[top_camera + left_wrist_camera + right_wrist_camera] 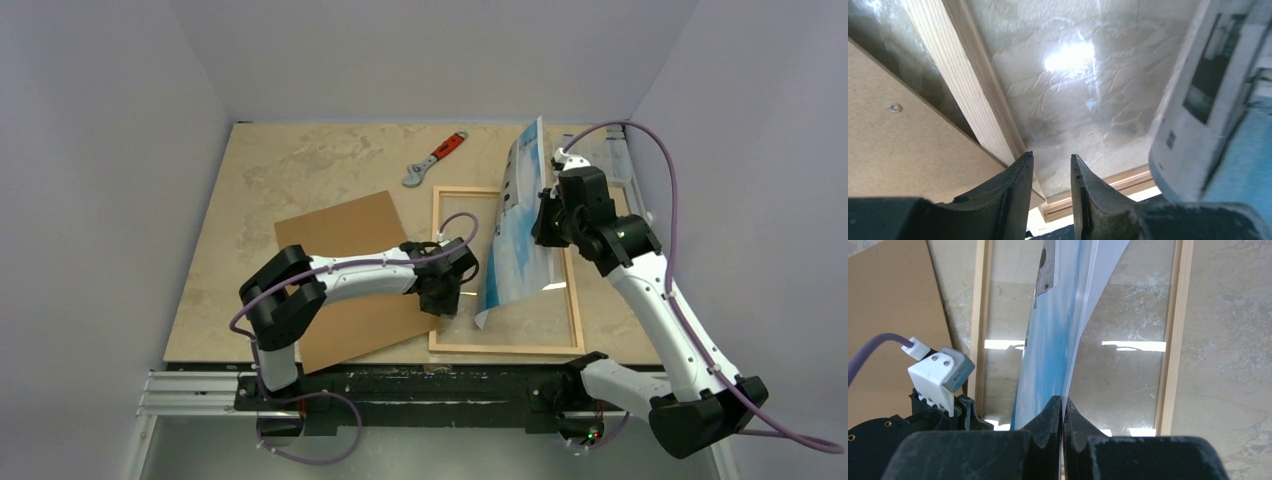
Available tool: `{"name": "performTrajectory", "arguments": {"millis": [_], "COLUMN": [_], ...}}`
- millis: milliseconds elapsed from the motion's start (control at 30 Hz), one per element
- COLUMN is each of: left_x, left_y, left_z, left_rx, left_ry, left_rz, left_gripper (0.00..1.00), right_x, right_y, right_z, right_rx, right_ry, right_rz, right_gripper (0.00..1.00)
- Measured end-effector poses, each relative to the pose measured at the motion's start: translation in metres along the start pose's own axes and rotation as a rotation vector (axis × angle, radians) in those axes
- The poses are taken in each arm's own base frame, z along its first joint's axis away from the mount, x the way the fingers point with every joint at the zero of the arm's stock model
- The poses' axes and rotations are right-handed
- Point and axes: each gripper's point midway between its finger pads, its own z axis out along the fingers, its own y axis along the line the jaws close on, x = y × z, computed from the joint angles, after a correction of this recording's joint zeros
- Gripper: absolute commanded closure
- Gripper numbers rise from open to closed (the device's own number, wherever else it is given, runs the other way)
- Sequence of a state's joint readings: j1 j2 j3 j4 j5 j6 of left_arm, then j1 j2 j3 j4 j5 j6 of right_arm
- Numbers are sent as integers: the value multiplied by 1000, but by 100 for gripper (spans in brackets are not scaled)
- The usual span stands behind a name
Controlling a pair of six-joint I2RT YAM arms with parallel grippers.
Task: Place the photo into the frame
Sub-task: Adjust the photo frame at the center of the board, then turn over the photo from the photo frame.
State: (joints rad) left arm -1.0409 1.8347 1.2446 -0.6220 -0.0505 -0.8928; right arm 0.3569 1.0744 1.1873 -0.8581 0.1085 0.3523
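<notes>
The photo (pixel 520 225) stands on edge above the frame (pixel 578 300), its blue picture side facing left and its lower corner near the glazing. My right gripper (pixel 548 225) is shut on the photo's right edge; in the right wrist view the print (pixel 1048 340) runs up from between the closed fingers (pixel 1050 415). The frame's light wood strips (pixel 1170 340) and clear glazing lie flat on the table. My left gripper (pixel 440 300) hovers low over the frame's left strip (pixel 965 85), jaws a little apart and empty. The photo's corner (pixel 1208 100) shows to its right.
A plain brown backing board (pixel 350 275) lies left of the frame, under my left arm; it also shows in the left wrist view (pixel 903 145). An orange-handled adjustable wrench (pixel 433 158) lies at the back. The table's near edge (pixel 300 368) runs just below the frame.
</notes>
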Motion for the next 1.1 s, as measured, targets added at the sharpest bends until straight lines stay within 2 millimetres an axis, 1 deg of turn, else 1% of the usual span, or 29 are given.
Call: {"name": "performTrajectory", "arguments": {"millis": [67,167,267,333,400,467,533,600,667,733,767,833,867,900,933,1000,1033,1100], "left_x": [6,16,20,22,18,10,1,-9,-14,-18,-19,-20,-20,-20,-20,-19,-17,-15], "left_y": [4,7,7,3,-2,-7,-4,6,23,46,59,78,83,89,93,102,106,112], "left_z": [0,-3,-14,-25,-37,-48,-58,-68,-77,-85,-90,-100,-104,-108,-111,-114,-114,-111], "left_rx": [3,28,84,151,221,291,343,383,397,382,368,343,338,334,335,330,326,313], "left_ry": [20,42,41,25,-4,-48,-94,-153,-204,-263,-296,-349,-367,-389,-406,-430,-434,-432], "left_rz": [24,55,70,76,74,58,22,-40,-110,-194,-242,-305,-323,-344,-360,-392,-406,-422], "left_gripper": [68,63,58,52,48,45,40,35,23,16,13,11,10,10,9,9,9,9], "right_x": [-2,-2,2,5,10,14,18,25,34,44,50,60,66,71,76,87,93,99], "right_y": [1,0,0,2,6,11,22,38,56,75,84,103,112,122,131,145,152,161], "right_z": [-1,-1,1,5,8,11,13,13,12,10,10,11,12,13,13,13,13,12], "right_rx": [1,4,5,-6,-20,-30,-51,-84,-132,-178,-203,-249,-276,-312,-347,-420,-458,-522], "right_ry": [3,14,41,66,98,126,147,164,188,215,231,260,276,290,301,327,342,361], "right_rz": [-6,-18,-29,-37,-45,-59,-88,-125,-159,-190,-203,-221,-226,-227,-225,-215,-204,-178], "right_gripper": [100,100,100,100,100,100,100,100,98,96,90,62,49,37,28,16,12,9]}}
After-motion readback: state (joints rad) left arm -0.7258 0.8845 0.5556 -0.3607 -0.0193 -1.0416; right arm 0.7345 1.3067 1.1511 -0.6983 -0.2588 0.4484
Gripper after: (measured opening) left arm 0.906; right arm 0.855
